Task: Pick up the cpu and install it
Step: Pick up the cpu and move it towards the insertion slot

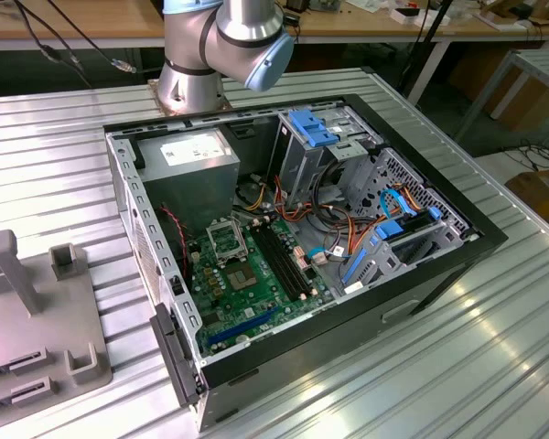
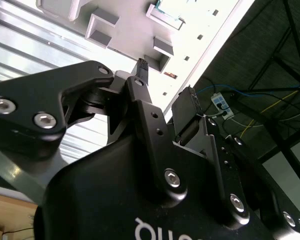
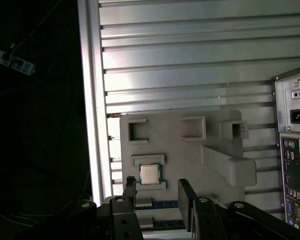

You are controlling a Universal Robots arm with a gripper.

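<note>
Both fingers (image 3: 130, 192) stand apart with nothing between them: my gripper (image 3: 156, 184) is released and empty, hovering over the grey fixture plate (image 3: 190, 160) in the first wrist view. One cpu (image 3: 149, 174) lies there, flat and metal top up, in a shallow pocket with a raised lip along two opposite sides. I judge those lips keep it square and in a known spot, leaving its other two edges free for my two fingers to close on. It sits well below my fingertips, nearer one finger than the other, and I am not touching it. Elsewhere on the plate I count three small bracket holders (image 3: 194, 127) in a row and one tall post (image 3: 230, 165), presumably seats for other parts.

Going across the exterior view from its left, the plate rests on the ribbed metal table (image 1: 55, 155) beside the one computer case (image 1: 366, 311). The case lies on its side with the panel off, so the motherboard (image 1: 256, 293) faces up. On it sits one square socket (image 1: 227, 242) with a silver frame, unfilled as far as I can tell. To its right run the long black memory slots (image 1: 279, 256), whose number I cannot settle.
</note>
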